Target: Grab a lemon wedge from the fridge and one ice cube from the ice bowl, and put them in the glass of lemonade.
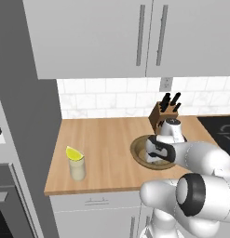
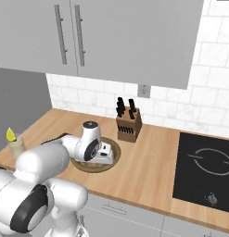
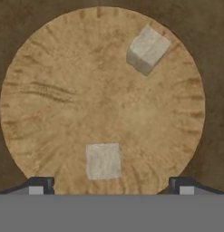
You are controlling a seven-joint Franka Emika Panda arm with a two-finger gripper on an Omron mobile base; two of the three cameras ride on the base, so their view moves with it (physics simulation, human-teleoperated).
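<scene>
While the arm bends low, the spread pincer points into the ice bowl.

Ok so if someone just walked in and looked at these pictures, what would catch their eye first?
Probably the white robot arm bent low over the round brown wooden ice bowl near the middle of the wooden counter, its open gripper over two pale ice cubes inside. Next, the bright yellow lemon wedge perched on the small clear glass of lemonade towards the counter's left end.
</scene>
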